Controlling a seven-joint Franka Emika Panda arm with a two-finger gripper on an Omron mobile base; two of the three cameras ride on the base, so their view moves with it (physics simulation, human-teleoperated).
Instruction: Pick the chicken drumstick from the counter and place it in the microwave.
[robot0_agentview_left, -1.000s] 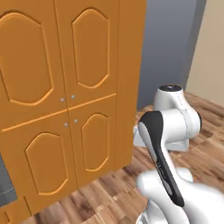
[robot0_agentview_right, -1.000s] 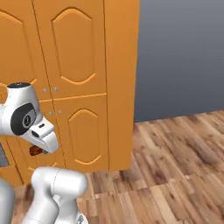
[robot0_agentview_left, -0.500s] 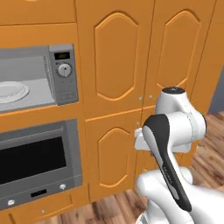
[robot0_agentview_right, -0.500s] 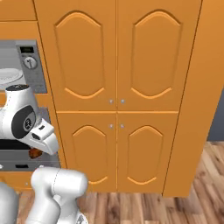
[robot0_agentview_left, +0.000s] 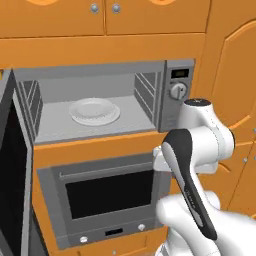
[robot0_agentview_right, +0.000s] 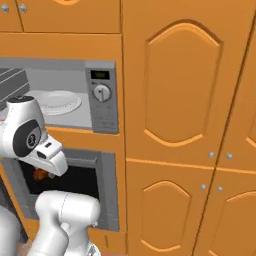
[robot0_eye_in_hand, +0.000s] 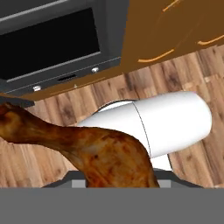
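The chicken drumstick (robot0_eye_in_hand: 100, 153), reddish-brown and glossy, fills the low middle of the hand view, thick end toward the camera and thin end pointing left. My gripper (robot0_agentview_right: 46, 170) is shut on it, and the drumstick (robot0_agentview_right: 38, 174) peeks out under the hand in front of the oven window. The fingertips show on either side of the meat. The microwave (robot0_agentview_left: 172, 95) stands open above and left of the hand, its grey door (robot0_agentview_left: 12, 165) swung out to the left. A round white plate (robot0_agentview_left: 94, 111) lies in the cavity. The counter is out of view.
A dark-windowed oven (robot0_agentview_left: 110, 195) sits right under the microwave. Tall orange-wood cabinet doors (robot0_agentview_right: 185, 100) fill the wall to the right. Wooden floor (robot0_eye_in_hand: 175, 74) lies below the hand, and my own white arm link (robot0_eye_in_hand: 153, 118) crosses under the drumstick.
The base has moved, so the views swung from plain cabinet doors to the open microwave and oven, now close. The arm keeps the same pose with the drumstick held.
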